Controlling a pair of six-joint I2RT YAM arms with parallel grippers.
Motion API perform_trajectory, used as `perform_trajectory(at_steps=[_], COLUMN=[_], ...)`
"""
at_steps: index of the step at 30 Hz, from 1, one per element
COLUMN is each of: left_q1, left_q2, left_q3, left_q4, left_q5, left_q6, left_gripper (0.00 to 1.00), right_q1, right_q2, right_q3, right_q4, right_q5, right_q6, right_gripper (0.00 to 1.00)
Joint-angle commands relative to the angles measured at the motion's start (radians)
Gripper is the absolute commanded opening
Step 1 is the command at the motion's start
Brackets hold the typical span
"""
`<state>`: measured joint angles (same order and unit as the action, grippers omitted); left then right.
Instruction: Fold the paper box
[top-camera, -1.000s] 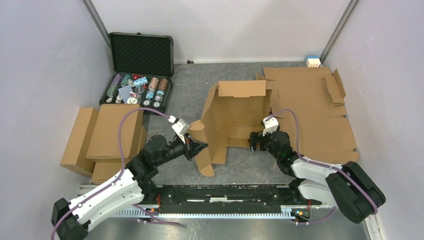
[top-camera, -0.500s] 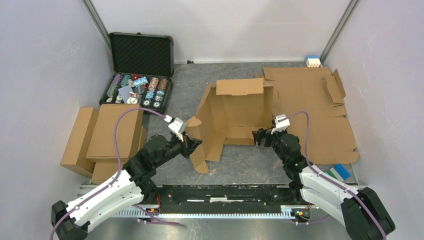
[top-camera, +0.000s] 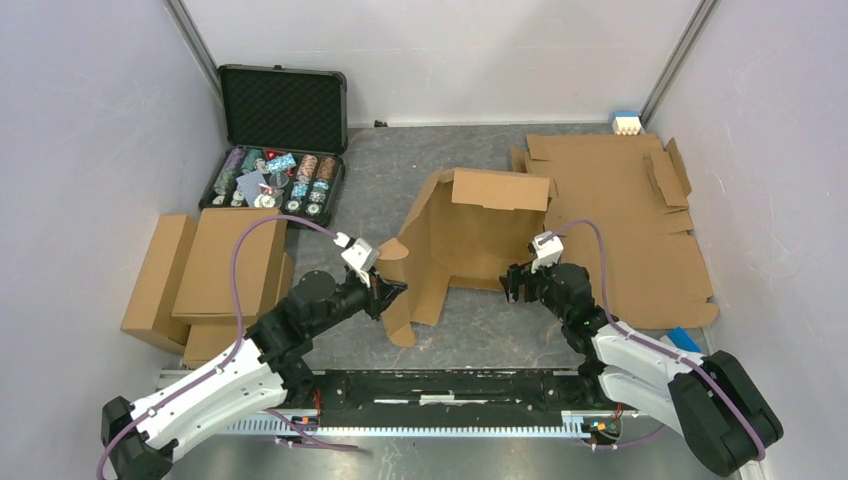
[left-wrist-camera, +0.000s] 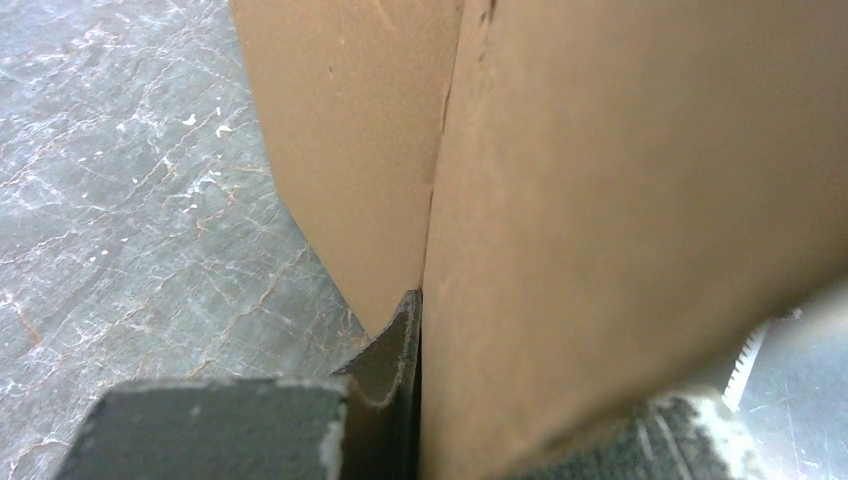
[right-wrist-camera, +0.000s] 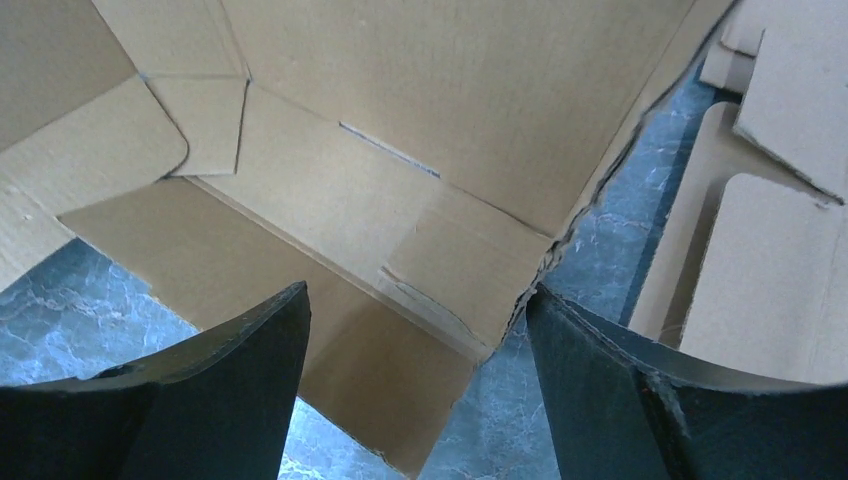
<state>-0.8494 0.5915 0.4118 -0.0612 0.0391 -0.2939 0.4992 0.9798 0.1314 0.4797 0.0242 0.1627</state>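
Cardboard is dominating this overhead scene of a grey marbled table (top-camera: 470, 340) with two robot arms bolted at its near edge. The paper box (top-camera: 470, 235), a plain brown die-cut sheet, is standing half-raised around the table's middle. Its panels are tilting upward like a tent and its top flap is folding over toward the near edge. The left gripper (top-camera: 392, 290) is reaching in from the near left and clamping together on the box's left side flap; in the left wrist view one dark finger (left-wrist-camera: 385, 390) is pressing flat against the cardboard. The right gripper (top-camera: 512, 283) is sitting just beside the box's near right corner with its fingers (right-wrist-camera: 200, 390) apart, gripping nothing. In the right wrist view they are framing the box's creased inner floor and a ragged corner; whether they are touching it cannot be told. Flat cardboard sheets (top-camera: 620, 220) are lying toward the table's far right corner, to the right of the box. A black case (top-camera: 283, 95) is sitting open at the far left corner, showing rows of poker chips (top-camera: 275, 180). Folded boxes (top-camera: 215, 265) are lying stacked along the left edge.
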Motion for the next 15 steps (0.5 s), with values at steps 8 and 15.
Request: perform_trajectory(at_steps=[8,15], left_q1=[-0.06,-0.104], left_q2=[0.033,0.096], left_q3=[-0.003,0.025], left_q4=[0.046,0.028], left_q5=[0.161,0.168], left_q6=[0.057,0.072], left_gripper=[0.08,0.09], right_q1=[0.003,0.004], right_q2=[-0.038,-0.05], right_q3=[0.002,-0.021], right_q4=[-0.026,0.008], right_q5=[-0.003,-0.087], right_q6=[-0.042,-0.064], right_gripper=[0.89,0.98])
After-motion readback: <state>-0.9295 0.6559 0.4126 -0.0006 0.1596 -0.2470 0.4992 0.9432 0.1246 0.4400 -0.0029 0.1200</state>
